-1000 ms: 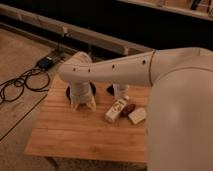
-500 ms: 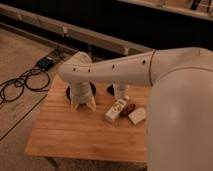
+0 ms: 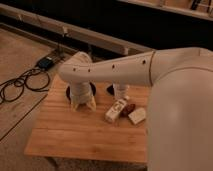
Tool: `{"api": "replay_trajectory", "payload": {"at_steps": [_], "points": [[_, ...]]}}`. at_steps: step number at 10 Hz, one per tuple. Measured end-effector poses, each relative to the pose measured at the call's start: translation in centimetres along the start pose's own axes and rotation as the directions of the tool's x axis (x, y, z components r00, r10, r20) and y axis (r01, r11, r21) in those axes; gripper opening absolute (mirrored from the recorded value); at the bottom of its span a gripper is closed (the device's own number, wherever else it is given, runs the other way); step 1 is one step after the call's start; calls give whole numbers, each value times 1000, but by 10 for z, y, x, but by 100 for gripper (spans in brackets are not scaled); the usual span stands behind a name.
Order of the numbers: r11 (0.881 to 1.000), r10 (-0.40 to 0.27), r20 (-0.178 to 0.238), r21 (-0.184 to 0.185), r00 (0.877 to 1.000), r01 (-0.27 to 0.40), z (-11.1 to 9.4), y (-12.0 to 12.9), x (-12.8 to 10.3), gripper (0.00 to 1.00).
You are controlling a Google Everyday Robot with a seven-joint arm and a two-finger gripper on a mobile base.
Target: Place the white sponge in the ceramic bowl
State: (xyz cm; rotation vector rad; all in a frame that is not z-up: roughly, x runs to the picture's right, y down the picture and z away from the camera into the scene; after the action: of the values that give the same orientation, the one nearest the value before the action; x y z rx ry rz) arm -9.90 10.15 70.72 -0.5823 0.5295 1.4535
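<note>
The gripper (image 3: 83,103) hung low over the ceramic bowl (image 3: 69,93); clenched or released, I couldn't tell. The white sponge (image 3: 136,116) lay well apart, just right of the white box (image 3: 116,110). Reaching step, I'd judge: next it needed to swing right and descend onto the sponge.

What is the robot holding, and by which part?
Nothing that shows. The end effector hangs over the bowl, while the sponge lies on the table, apart from it.

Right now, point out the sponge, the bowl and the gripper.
sponge (image 3: 136,116): camera view, middle of its top face.
bowl (image 3: 68,93): camera view, left rim showing beside the gripper.
gripper (image 3: 83,105): camera view, its lower end, over the bowl.
</note>
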Motion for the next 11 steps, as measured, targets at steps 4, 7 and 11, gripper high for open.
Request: {"api": "replay_trajectory", "payload": {"at_steps": [4, 7, 11], "points": [[990, 135, 48, 44, 990, -137, 14, -74, -22, 65], [965, 250, 89, 56, 964, -255, 24, -140, -33, 65], [915, 392, 133, 47, 910, -401, 44, -219, -40, 65]]}}
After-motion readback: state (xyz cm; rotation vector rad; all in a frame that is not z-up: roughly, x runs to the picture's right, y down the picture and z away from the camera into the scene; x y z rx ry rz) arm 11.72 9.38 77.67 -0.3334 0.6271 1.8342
